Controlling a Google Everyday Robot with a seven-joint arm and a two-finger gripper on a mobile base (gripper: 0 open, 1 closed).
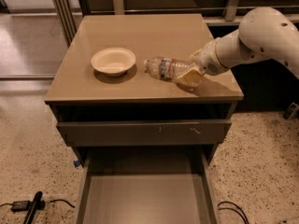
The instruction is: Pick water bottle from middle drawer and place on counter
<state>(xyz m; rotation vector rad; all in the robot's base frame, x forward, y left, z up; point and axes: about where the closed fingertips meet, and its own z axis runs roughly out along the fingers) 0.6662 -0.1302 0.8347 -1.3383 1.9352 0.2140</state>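
The water bottle (163, 69) is seen lying on its side at the right of the counter (140, 31), near a pale bowl (113, 61). Its base end is being released by the end effector (190, 70). The middle drawer (145, 199) is left open and bare, so the lift is judged done and only the release is judged to remain. The counter is a glossy tan top over a scratched drawer front (145, 132), and the cabinet is set on speckled flooring (28, 157), where a black cable (28, 205) lies at the lower left.
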